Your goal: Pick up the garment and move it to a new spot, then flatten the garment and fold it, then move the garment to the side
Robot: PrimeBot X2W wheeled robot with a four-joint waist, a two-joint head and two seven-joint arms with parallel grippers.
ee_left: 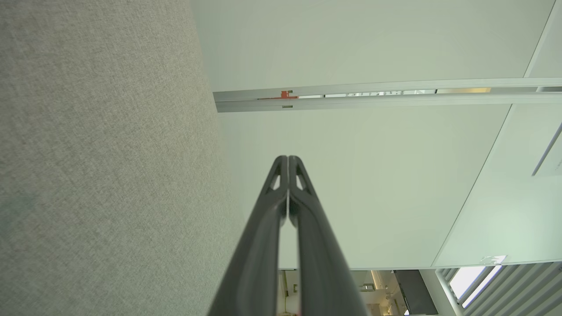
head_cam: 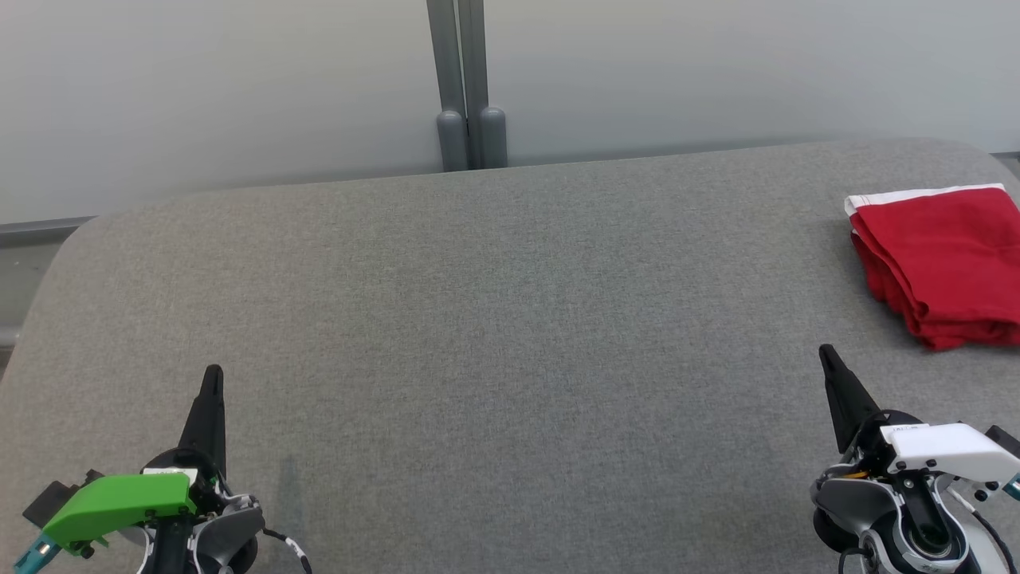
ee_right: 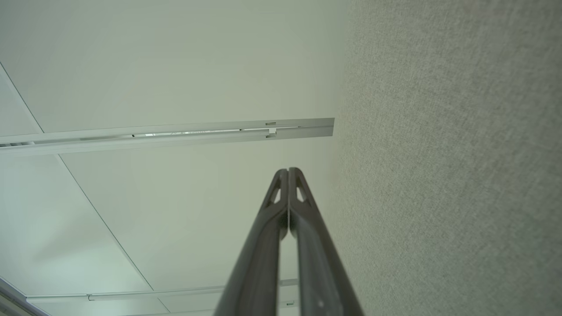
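The red garment (head_cam: 940, 263) lies folded, a white band along its far edge, at the far right of the grey fabric surface (head_cam: 478, 319). The right gripper (head_cam: 826, 352) rests near it, fingers pressed together and holding nothing. The left gripper (head_cam: 212, 375), well apart at the lower left, has its fingers together too, also holding nothing. Behind the surface stands a pale wall (head_cam: 239, 96) with a grey post (head_cam: 466, 80).

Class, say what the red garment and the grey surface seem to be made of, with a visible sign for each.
Garment: soft matte cloth, perhaps cotton; it lies in limp folded layers.
Surface: woven grey fabric, matte, likely upholstery; fine weave grain shows close up.
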